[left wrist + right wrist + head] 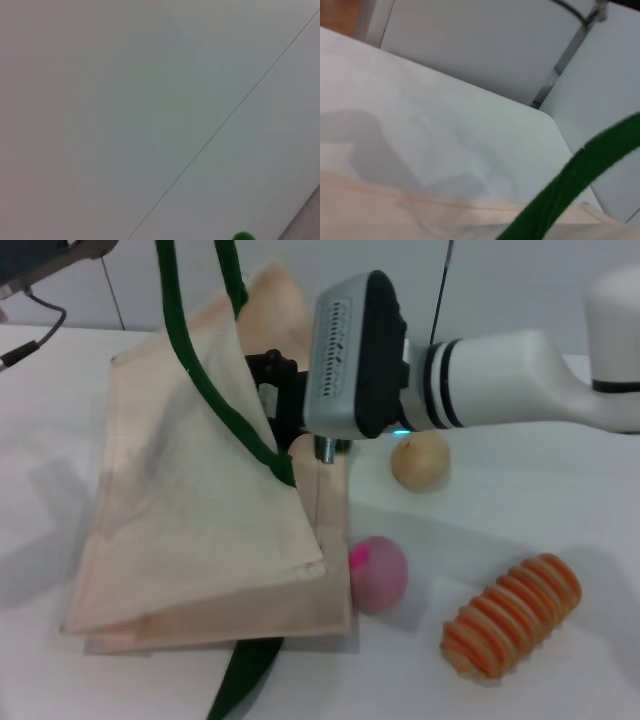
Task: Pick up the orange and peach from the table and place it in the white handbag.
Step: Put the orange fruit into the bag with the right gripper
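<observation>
The white handbag [180, 500] is a cream tote whose dark green straps [215, 390] are pulled up out of the top of the head view, lifting its upper side. My right gripper [272, 390] reaches from the right into the bag's mouth, its black fingers partly hidden by fabric. The peach [378, 573], pink with a magenta spot, lies on the table just right of the bag's near corner. The orange is out of view. The right wrist view shows the bag's edge [395, 215] and a green strap [570, 185]. My left gripper is out of view.
A beige-yellow ball [420, 460] lies just below the right forearm. An orange-and-tan ribbed oblong item [512, 615] lies at the front right. A loose green strap end [245, 680] trails toward the table's near edge. The left wrist view shows a pale surface with a small green object at its bottom edge.
</observation>
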`<state>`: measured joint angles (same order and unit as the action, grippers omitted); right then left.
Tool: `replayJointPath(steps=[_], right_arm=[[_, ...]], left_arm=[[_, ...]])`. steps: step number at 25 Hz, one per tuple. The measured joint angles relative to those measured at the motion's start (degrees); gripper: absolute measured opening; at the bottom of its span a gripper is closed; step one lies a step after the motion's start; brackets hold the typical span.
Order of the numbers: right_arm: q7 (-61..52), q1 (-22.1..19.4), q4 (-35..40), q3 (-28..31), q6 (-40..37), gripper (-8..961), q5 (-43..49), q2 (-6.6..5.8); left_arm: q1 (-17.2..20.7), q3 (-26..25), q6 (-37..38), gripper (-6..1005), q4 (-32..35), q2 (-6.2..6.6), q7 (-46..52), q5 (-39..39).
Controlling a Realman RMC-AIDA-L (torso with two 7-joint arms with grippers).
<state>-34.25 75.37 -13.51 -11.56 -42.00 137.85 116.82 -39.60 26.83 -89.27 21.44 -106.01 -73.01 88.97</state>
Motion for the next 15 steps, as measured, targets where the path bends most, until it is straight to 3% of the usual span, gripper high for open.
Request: replayJointPath(steps=[4, 11, 14, 15], right_arm=[[-0.2, -1.9, 1.2, 0.6, -3.2, 777, -0.1, -0.33], [-3.9, -7.1, 8.8, 0.7, -11.8, 842, -0.2, -0.57], [-7.8, -10.2, 14.5, 0.6, -16.7, 870, -0.2, -0.64], [-11.0, -12.9, 19.2, 0.5, -20.7, 879, -0.2, -0.64]], left_arm=[[0.7, 0.0, 0.3, 113, 0.0, 0.02, -0.2, 0.0], [1.5, -0.1, 0.8, 113, 0.0, 0.33, -0.3, 0.0], [1.6, -0.2, 0.9, 113, 0.0, 0.46, -0.3, 0.0], [1.6, -0.2, 0.9, 113, 0.0, 0.51, -0.3, 0.0]])
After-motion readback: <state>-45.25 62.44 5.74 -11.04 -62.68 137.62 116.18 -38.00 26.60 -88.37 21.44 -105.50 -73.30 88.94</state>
